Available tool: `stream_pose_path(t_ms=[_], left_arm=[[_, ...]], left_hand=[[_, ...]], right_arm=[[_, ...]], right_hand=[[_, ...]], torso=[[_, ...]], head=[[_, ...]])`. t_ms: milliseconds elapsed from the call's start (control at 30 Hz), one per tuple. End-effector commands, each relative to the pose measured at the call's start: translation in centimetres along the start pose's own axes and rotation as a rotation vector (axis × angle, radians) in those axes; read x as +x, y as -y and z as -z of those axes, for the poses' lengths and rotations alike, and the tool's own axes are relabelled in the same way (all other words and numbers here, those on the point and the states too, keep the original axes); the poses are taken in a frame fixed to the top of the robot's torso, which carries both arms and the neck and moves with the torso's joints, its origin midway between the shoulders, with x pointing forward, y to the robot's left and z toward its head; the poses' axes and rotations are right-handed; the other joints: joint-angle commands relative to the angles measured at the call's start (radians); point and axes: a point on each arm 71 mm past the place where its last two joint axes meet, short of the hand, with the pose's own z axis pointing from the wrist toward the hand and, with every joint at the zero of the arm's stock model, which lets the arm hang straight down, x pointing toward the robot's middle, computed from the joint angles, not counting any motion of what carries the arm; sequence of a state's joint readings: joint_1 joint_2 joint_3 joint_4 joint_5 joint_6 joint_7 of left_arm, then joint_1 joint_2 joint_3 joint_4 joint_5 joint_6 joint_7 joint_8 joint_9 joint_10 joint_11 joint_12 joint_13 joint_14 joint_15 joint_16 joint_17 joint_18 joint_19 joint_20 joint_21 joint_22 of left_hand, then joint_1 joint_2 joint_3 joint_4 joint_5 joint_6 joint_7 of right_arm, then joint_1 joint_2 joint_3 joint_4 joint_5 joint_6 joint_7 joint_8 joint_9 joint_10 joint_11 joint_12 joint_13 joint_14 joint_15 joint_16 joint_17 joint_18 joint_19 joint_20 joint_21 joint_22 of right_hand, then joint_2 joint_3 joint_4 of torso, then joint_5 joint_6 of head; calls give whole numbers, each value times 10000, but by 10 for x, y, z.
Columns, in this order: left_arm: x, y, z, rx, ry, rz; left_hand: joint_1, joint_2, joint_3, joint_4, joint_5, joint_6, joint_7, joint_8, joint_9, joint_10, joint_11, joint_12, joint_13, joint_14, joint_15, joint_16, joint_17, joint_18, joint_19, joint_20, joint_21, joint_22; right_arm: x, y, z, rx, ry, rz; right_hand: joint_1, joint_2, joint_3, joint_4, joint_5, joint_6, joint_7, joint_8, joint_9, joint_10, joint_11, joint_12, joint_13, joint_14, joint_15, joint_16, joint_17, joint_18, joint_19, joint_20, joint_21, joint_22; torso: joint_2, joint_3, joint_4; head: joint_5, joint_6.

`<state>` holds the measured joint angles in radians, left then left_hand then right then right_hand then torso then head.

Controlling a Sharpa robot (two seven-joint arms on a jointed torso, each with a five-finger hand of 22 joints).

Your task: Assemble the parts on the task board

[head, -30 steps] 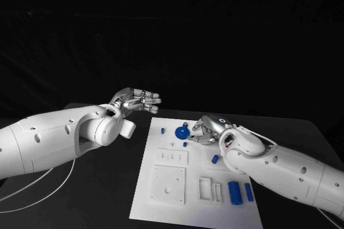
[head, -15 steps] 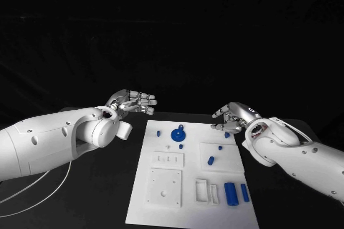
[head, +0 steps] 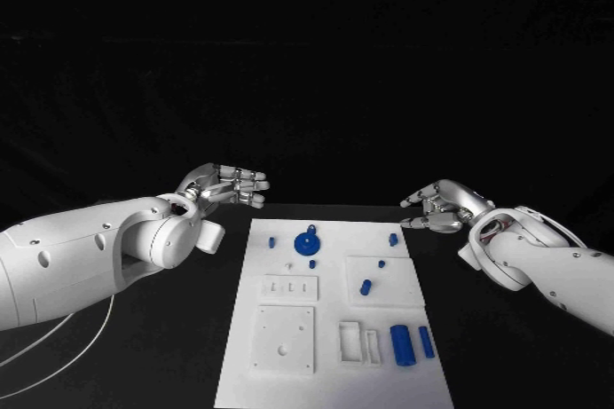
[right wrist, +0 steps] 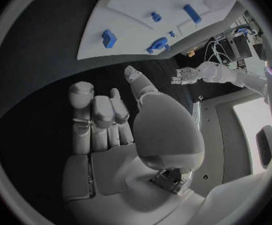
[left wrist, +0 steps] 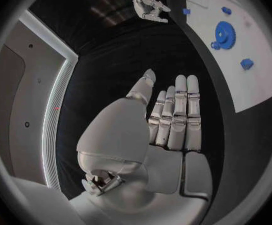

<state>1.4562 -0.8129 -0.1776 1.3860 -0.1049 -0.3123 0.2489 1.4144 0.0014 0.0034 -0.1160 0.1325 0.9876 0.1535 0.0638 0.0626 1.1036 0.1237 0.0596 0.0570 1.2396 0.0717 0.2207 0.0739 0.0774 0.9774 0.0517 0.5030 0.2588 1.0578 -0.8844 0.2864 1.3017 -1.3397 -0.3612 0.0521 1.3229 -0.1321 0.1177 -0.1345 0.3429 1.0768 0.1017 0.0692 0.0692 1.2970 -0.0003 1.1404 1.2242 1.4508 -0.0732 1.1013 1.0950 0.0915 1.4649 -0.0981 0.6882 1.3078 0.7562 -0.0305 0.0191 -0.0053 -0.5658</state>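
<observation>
Left hand (head: 225,185): empty, fingers loosely apart, raised off the task board's (head: 335,384) far left corner. Right hand (head: 439,208): empty, fingers loosely curled, off the far right corner. Blue gear (head: 307,243): on the board's far end, between the hands.

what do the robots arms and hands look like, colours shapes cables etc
Both arms are smooth, rounded white shells with small dark holes along them. The left arm ends in a big disc-shaped wrist joint, and thin white cables loop beneath it. The left hand and right hand are silver metal, built of blocky segments, with pale fingertip pads.
</observation>
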Motion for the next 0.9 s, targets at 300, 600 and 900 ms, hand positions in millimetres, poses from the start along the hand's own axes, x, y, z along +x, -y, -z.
stream_pose_path(t_ms=[300,600,900], left_arm=[[1,0,0,126,-268,18],[0,-1,0,95,-260,-25],[-3,-1,2,82,-199,-40]], left_hand=[[13,-117,-64,147,-71,-166,-4,-17,11,-116,-3,5,18,-160,42,-64,-7,83,71,70,-221,-178],[39,-140,-70,178,-73,-182,-1,-16,11,-129,6,4,18,-250,74,-116,-10,65,34,101,-322,-253],[49,-146,-68,188,-67,-195,0,-19,9,-127,5,5,18,-266,80,-124,-9,65,41,106,-352,-279]], right_arm=[[17,14,3,-366,-777,-787],[27,30,5,-21,-1186,-531],[36,41,9,286,-1483,-651]], right_hand=[[97,191,-663,-155,337,-511,85,-64,-40,-205,47,-200,-233,-12,78,-75,8,159,487,146,-139,783],[-6,241,-504,-471,870,-478,87,-69,-43,-226,40,-194,-262,-11,71,-72,29,153,482,140,-122,793],[-70,251,-478,-563,943,-502,92,-69,-43,-256,42,-212,-284,-23,72,-105,9,161,469,141,-184,780]], torso=[[8,-14,51],[35,-47,119],[26,-42,73]], head=[[-177,-12],[-160,-89],[-73,-151]])
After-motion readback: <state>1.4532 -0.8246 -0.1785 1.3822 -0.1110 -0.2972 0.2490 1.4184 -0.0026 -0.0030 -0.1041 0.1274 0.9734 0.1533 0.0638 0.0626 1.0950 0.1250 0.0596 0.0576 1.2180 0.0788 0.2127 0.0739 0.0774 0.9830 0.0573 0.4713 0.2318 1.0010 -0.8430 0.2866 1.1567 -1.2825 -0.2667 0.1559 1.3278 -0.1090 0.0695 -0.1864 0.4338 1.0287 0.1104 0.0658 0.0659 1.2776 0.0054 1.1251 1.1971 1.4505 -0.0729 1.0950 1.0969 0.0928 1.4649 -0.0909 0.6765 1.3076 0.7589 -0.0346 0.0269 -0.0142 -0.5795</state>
